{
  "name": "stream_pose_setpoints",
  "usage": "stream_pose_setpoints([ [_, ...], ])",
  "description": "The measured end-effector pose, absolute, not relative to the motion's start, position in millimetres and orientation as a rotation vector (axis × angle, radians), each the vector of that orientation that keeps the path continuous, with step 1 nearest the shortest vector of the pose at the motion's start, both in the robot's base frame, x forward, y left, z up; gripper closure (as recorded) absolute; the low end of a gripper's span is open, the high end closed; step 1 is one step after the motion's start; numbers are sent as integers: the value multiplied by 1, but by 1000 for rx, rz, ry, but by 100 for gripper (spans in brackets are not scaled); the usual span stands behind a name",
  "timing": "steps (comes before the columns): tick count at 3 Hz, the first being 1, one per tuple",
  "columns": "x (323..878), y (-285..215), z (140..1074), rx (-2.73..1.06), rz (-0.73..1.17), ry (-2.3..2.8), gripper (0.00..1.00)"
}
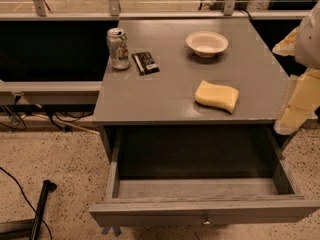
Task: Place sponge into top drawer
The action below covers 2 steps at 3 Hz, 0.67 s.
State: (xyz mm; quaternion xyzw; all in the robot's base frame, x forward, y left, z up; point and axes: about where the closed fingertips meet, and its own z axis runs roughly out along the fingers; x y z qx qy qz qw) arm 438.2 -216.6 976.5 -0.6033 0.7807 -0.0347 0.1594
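One sponge (pixel 216 95) sits on the table (pixel 150 104) near its front edge, top drawer (pixel 200 211) open below, so we're at the pickup step. Empty gripper (pixel 299 91) hangs off the right side — spread fully open — and needs to swing left over it.

Level: dim, with a warm yellow-brown cast.
Source: overhead; the table (pixel 165 96) top is evenly lit, with a faint sheen.
Shadows: short and soft under the sponge (pixel 216 95), bowl (pixel 207 42) and can (pixel 118 48).
Dark zones: back of the open drawer (pixel 200 211) under the table; black recesses on both sides.
Gripper (pixel 300 96): at the right edge, beside the table's front corner; pale patch, duller than the bowl.
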Motion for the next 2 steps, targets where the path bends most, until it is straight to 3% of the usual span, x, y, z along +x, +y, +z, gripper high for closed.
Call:
stream_pose_setpoints([
  [2, 468, -191, 947, -1749, -44, 2208, 0],
])
